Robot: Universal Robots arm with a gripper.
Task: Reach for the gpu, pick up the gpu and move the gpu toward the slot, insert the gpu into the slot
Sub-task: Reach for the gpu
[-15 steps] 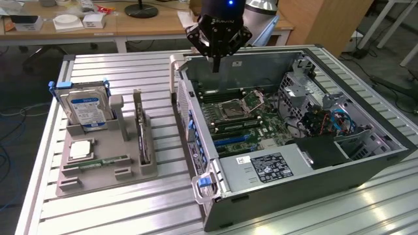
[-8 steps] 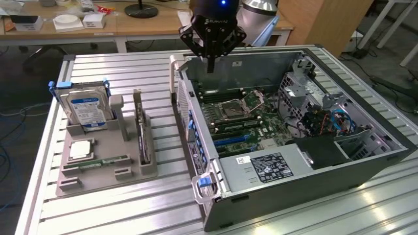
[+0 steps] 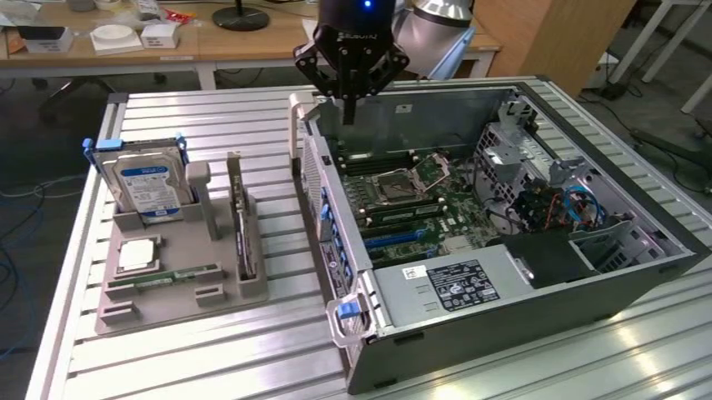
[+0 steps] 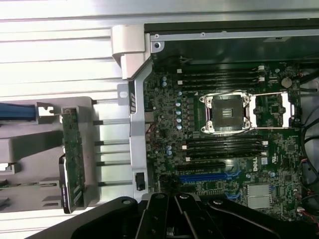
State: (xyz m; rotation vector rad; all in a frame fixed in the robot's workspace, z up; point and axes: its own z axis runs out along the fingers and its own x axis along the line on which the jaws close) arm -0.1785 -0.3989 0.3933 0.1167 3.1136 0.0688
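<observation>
The gpu (image 3: 242,223) stands on edge in a grey holder (image 3: 167,292) on the slatted table, at the exterior view's left of the open computer case. In the wrist view the gpu (image 4: 73,158) appears edge-on, green and black. The slot (image 3: 394,238) is a long blue connector on the green motherboard; it also lies in the wrist view, where the slot (image 4: 209,177) is bare. My gripper (image 3: 348,115) hangs shut and empty above the case's far corner, well apart from the gpu. The black gripper (image 4: 174,219) fingers meet in the wrist view.
A blue-labelled hard drive (image 3: 150,179), a CPU chip (image 3: 136,254) and a memory stick (image 3: 178,273) share the holder. Inside the case (image 3: 623,275) are the CPU socket (image 3: 408,178), memory slots, cables and a power supply (image 3: 458,285). Desks stand behind.
</observation>
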